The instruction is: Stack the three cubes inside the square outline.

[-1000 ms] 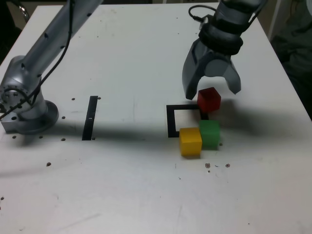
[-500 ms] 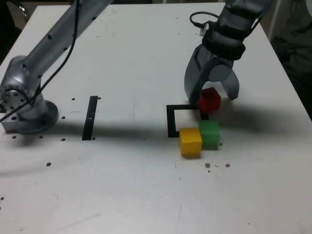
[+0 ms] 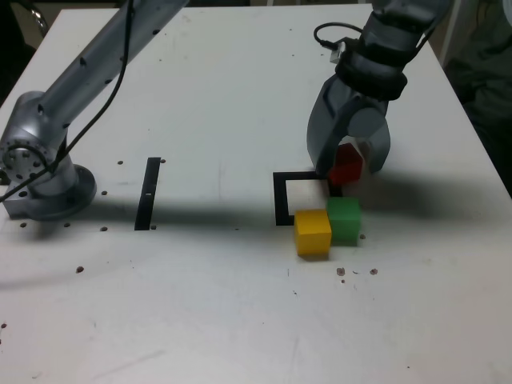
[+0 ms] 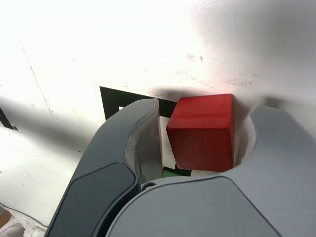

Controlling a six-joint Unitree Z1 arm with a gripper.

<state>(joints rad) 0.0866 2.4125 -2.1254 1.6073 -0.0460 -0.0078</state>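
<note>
The red cube (image 3: 346, 165), right of frame centre in the exterior view, is being bracketed by the gripper (image 3: 349, 164); in the wrist view neither jaw is seen touching it while a gap remains at each. The square outline (image 3: 282, 198) is lying just to its lower left

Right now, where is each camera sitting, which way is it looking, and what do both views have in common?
Exterior view: off the arm, above the white table, looking down at the arm's base and the gripper around the red cube.
Wrist view: on the wrist, looking along the jaws at the red cube.
Shared: gripper, red cube, square outline.
</note>
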